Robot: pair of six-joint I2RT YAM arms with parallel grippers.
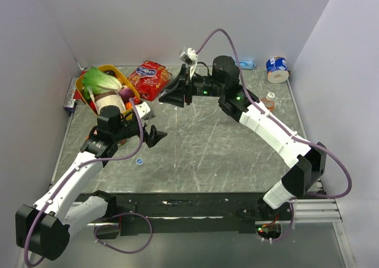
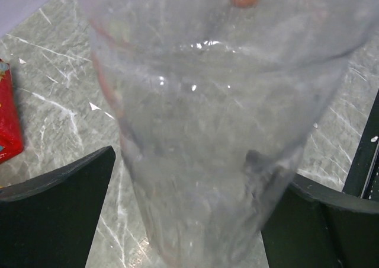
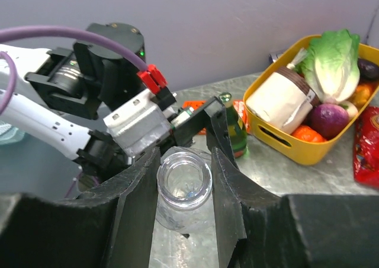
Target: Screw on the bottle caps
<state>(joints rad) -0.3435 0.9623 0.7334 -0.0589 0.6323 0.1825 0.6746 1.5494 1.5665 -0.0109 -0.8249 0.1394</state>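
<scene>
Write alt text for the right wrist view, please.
The right tool brackets an open, capless clear bottle between its black fingers. The left arm's tool reaches in behind it, near a dark green bottle. A yellow basket of groceries stands at right.

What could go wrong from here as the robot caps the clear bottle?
1. The clear bottle, uncapped, sits between the fingers of the right gripper; it may slip or crumple.
2. The blue cap lies on the table, apart from both grippers.
3. The green bottle stands close behind; it could be knocked.
</scene>
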